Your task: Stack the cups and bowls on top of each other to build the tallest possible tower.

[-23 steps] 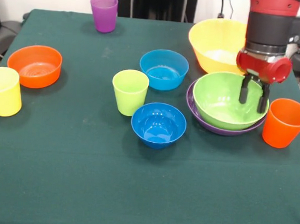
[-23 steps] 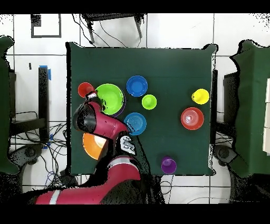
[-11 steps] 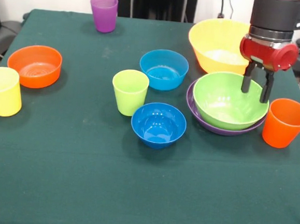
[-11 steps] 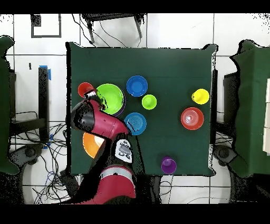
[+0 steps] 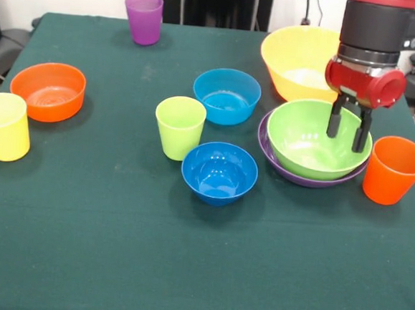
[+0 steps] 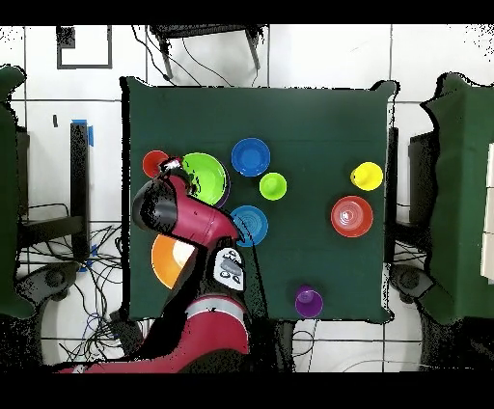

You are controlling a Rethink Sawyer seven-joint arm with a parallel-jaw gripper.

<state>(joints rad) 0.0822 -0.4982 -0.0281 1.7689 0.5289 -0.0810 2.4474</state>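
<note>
Claw (image 5: 348, 129): released, nothing in it; fingers apart, hung over the right part of the lime bowl, tips down at about rim level.
Lime bowl (image 5: 309, 140): directly under claw, nested inside purple bowl (image 5: 308, 179); only purple's rim showed round it.
Orange cup (image 5: 394, 170): just beside claw, on its right in front view, upright on counter (image 5: 184, 268), close to the nested pair but a gap showed.
Yellow-orange bowl (image 5: 301, 58): just behind claw, large, upright, partly hidden by the arm.
Dark blue bowl (image 5: 219, 172): left of claw and nearer the camera, near purple bowl, apart.
Light blue bowl (image 5: 226, 95): left of claw, a bit farther back.
Lime cup (image 5: 180, 127): further left, upright, between the two blue bowls, just beside dk blue one.
Orange bowl (image 5: 48, 91): well apart, far left.
Yellow cup (image 5: 5, 126): well apart, far left, upright, just beside orange bowl.
Purple cup (image 5: 144, 18): farthest from claw, back left near counter edge, upright.
Stack so far: lime in purple only; rest stood single.
</note>
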